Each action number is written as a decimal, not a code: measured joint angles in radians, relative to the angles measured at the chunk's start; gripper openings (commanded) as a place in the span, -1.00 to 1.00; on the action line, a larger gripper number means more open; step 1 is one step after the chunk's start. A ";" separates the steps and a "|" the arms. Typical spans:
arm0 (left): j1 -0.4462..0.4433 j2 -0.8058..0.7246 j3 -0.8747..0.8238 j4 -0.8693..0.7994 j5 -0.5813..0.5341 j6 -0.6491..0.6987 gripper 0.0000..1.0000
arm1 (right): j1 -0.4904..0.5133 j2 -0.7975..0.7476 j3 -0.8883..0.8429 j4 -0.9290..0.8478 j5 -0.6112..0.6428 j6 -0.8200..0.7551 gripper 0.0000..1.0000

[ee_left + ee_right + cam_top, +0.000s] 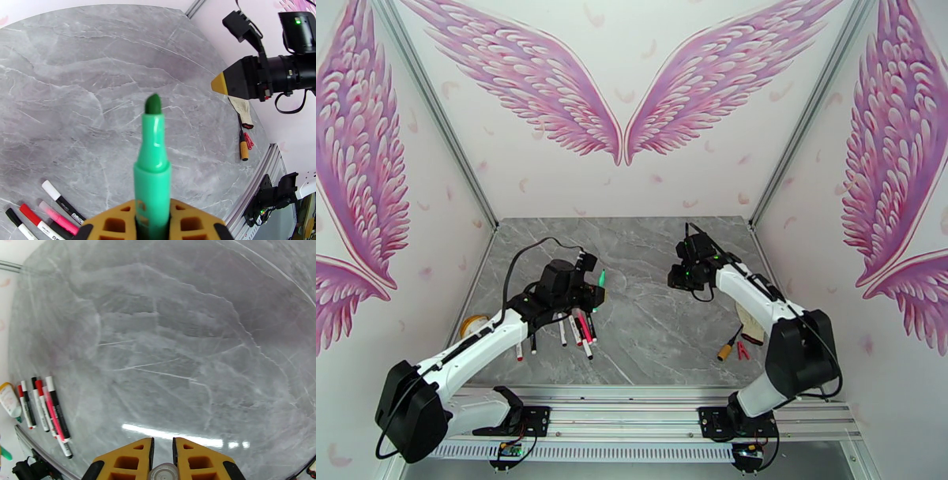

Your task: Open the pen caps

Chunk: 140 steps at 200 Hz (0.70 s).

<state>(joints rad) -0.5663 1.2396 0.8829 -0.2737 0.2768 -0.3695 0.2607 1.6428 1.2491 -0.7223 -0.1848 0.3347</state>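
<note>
Far left on the grey marble counter (648, 260), near the wall, lies a small white tube (8, 400) with a yellow end. Just beside it, a row of pens (43, 409) lies flat, side by side and nearly parallel, with white, black and pink barrels and red or black ends. From the top they sit just under the left arm's wrist.

The left gripper (153, 213) is raised off the counter. Its yellow fingers (114, 221) are clamped on a green pen (153, 158), which points away from the wrist with its dark green tip bare.

Well apart, across the middle of the counter, the right gripper (162, 453) hangs above bare marble. Its fingers are closed on a small pale round piece (162, 472) that looks like a cap.

At the right edge, near the right arm, a stubby orange-and-black cylinder (726, 348) lies just beside a small red thing (742, 350), too small to make out.
</note>
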 measured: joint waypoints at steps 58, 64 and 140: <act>0.014 0.006 0.002 -0.026 -0.016 -0.001 -0.89 | -0.021 0.138 0.064 -0.014 0.044 -0.026 -0.96; 0.015 0.010 0.003 -0.031 -0.022 -0.002 -0.89 | -0.021 0.152 0.080 -0.014 0.041 -0.026 -0.96; 0.061 0.051 0.028 -0.039 -0.061 -0.008 -0.87 | -0.019 0.366 0.240 -0.008 0.008 -0.038 -0.92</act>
<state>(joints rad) -0.5049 1.2907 0.9108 -0.3126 0.2161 -0.3775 0.2417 2.0090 1.4887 -0.7307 -0.1768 0.2970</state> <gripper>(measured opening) 0.194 0.179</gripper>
